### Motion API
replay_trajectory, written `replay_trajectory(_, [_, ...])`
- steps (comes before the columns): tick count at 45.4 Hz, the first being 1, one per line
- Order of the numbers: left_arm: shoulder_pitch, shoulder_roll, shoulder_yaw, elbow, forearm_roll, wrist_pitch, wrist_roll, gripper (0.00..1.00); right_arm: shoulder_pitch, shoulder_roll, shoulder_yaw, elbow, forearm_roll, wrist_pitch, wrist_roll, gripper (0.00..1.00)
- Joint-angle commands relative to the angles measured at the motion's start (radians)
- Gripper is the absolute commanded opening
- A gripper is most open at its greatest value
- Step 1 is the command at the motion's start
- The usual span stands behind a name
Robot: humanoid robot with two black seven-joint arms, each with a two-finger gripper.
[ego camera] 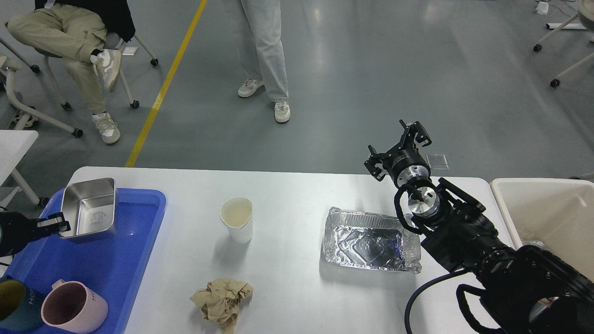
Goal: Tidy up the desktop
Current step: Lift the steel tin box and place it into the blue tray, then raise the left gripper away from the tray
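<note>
The white desktop (287, 195) holds a dented white paper cup (237, 225), a crumpled brown paper wad (222, 300) near the front edge and a crushed foil tray (370, 239). My left gripper (54, 226) comes in from the left edge and is shut on the near rim of a steel container (89, 208), which it holds tilted over the blue tray (125, 260). My right gripper (396, 147) is open and empty, raised above the desktop's far edge, behind and to the right of the foil tray.
A pink mug (74, 307) and a dark teal mug (14, 307) stand in the blue tray's front left. A white bin (506, 204) stands off the desktop's right end. A small white table edge (16, 144) is at far left. People stand and sit beyond the desktop.
</note>
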Motion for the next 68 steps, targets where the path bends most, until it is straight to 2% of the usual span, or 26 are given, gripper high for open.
replay_trajectory(1, [0.024, -0.038, 0.000, 0.053, 0.000, 0.008, -0.013, 0.02, -0.002, 0.000, 0.000, 0.000, 0.000, 0.000, 0.000, 1.00])
replay_trajectory(14, [0.062, -0.133, 0.001, 0.140, -0.002, 0.023, -0.021, 0.03, -0.003, 0.000, 0.000, 0.000, 0.000, 0.002, 0.000, 1.00])
replay_trajectory(20, [0.071, -0.165, -0.002, 0.166, -0.002, 0.023, -0.047, 0.10, -0.003, 0.002, 0.000, 0.000, 0.000, 0.002, 0.000, 1.00])
replay_trajectory(36, [0.070, -0.158, -0.005, 0.166, -0.025, 0.023, -0.047, 0.23, 0.000, 0.002, 0.000, 0.002, 0.000, 0.002, 0.000, 1.00])
replay_trajectory(44, [0.067, -0.139, -0.017, 0.160, -0.035, 0.015, -0.051, 0.35, 0.001, 0.000, 0.000, 0.002, 0.000, 0.002, 0.000, 1.00])
replay_trajectory(48, [0.067, -0.103, -0.045, 0.146, -0.044, 0.008, -0.067, 0.42, 0.001, 0.000, 0.000, 0.002, 0.000, 0.002, 0.000, 1.00])
replay_trajectory(57, [0.059, -0.006, -0.166, 0.036, -0.043, 0.006, -0.131, 0.71, 0.001, 0.002, 0.000, 0.000, 0.000, 0.002, 0.000, 1.00])
replay_trajectory(61, [0.058, 0.017, -0.258, -0.019, -0.043, 0.011, -0.125, 0.79, 0.004, 0.002, 0.000, 0.000, 0.000, 0.000, 0.000, 1.00])
replay_trajectory(68, [0.032, 0.005, -0.388, -0.059, -0.041, 0.028, -0.091, 0.82, 0.007, 0.003, 0.000, 0.002, 0.000, 0.000, 0.000, 1.00])
